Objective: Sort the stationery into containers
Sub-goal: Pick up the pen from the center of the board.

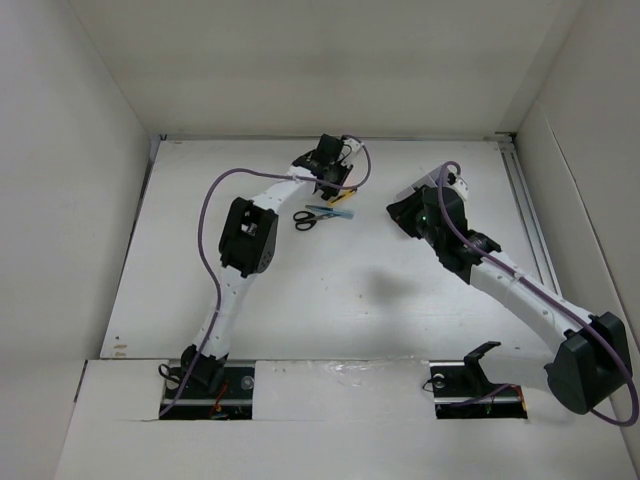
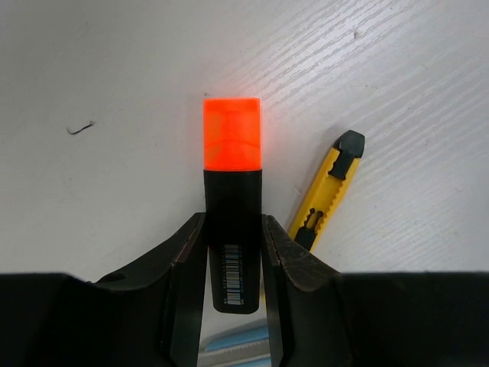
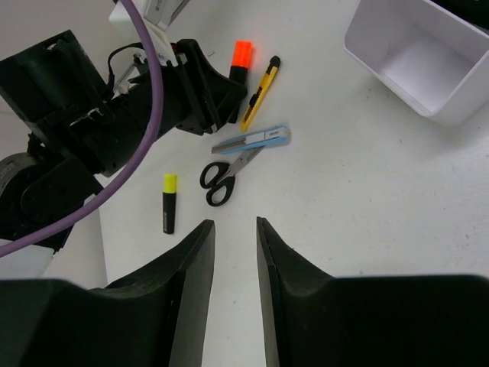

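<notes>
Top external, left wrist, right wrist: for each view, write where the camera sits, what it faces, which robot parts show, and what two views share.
Top external: above and behind the arms, looking down at the table; left arm and right arm show.
Left wrist: looks down along the left claw, shut on the orange-capped marker; cutter beside.
Right wrist: looks past the open right claw at scissors, white box and the left arm.
Shared: both wrist views show marker and cutter.

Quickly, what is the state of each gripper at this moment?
Left gripper: closed on the orange-capped marker.
Right gripper: open, holding nothing.
</notes>
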Tool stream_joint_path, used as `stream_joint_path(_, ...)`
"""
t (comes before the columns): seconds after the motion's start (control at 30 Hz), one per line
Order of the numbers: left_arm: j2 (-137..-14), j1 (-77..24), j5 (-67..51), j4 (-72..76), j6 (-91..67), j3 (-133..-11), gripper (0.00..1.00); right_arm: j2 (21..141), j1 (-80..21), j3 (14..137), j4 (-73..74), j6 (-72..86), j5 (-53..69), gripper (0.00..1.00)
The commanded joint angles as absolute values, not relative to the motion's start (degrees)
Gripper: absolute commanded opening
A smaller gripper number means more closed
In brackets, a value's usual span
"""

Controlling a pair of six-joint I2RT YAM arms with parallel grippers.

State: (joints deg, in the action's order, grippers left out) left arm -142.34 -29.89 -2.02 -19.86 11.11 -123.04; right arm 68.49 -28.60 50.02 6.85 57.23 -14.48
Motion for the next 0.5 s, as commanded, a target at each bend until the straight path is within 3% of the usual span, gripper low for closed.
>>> stream_joint_path(0.0,-132.81,-29.79,-2.89,-18.9,7.13,-122.52,0.07,68.47,-29.09,51.24,4.48,55.46,-12.68,0.36)
stream_joint_path(0.23,-124.47,-29.79,-4.21,-18.56,2.21,-123.59,0.09,67.15,-27.96,51.24,3.16,53.8,-6.34,0.4)
stream_joint_path(0.37,-116.04,-29.79,-8.78,-11.36,-2.98,-112.18,0.09,63.82,-26.81,50.71,2.64,52.74,-1.5,0.43)
stream_joint_path(0.47,-107.25,-29.79,-12.73,-0.56,-7.81,-96.63,0.09,61.88,-26.28,50.71,2.64,52.73,1.04,0.48)
